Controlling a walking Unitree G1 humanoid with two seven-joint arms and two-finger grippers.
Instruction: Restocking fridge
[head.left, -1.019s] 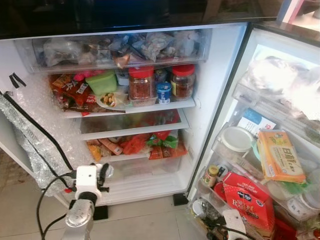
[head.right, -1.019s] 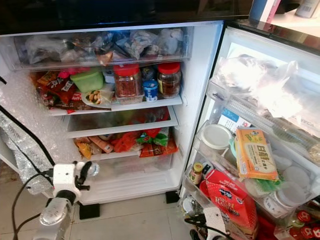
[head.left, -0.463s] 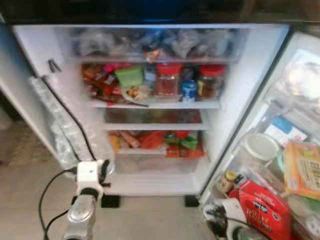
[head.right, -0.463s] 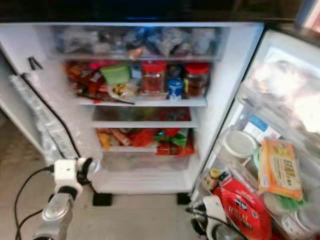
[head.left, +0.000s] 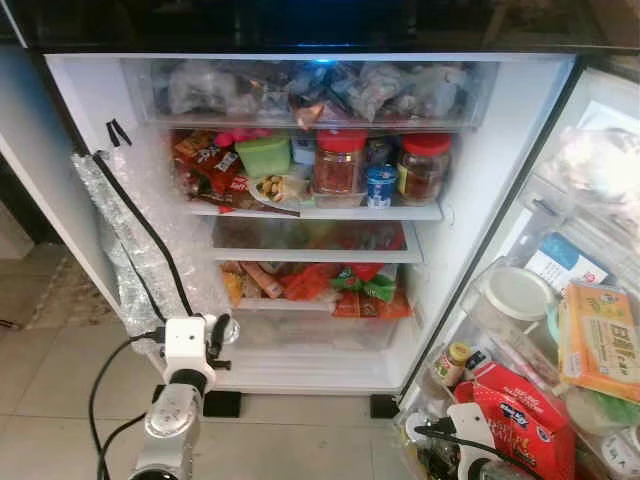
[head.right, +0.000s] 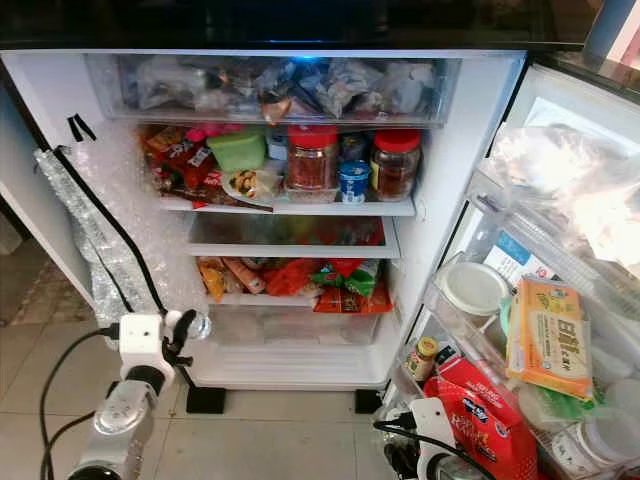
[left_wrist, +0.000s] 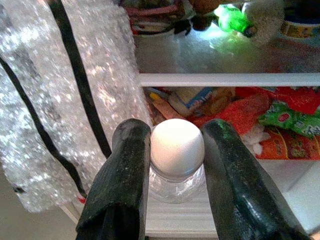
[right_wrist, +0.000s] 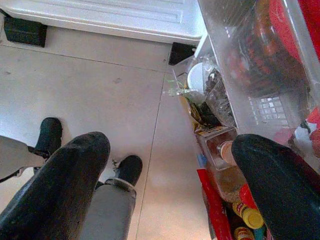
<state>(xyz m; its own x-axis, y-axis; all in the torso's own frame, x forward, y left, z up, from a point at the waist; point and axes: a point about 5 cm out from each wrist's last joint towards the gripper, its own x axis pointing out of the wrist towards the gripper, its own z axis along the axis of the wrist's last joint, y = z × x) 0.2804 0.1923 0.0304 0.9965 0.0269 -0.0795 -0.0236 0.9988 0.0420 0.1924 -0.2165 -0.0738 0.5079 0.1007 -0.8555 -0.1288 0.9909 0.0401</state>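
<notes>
My left gripper is low in front of the open fridge, shut on a small clear bottle with a white cap. The two black fingers press against the bottle's neck from both sides. The bottle is level with the fridge's lower clear drawer, a little to its left and outside the fridge. My right gripper hangs open over the tiled floor beside the bottom bin of the fridge door, with nothing between its fingers. Its white wrist sits at the lower right.
The shelves hold two red-lidded jars, a green tub, snack packets and a full top drawer. Bubble wrap with a black cable hangs at the left wall. Door bins hold a red box and a yellow pack.
The camera has swung left, so the fridge now sits more central in the picture. My left gripper still holds the bottle at about the same height. The right gripper stays low.
</notes>
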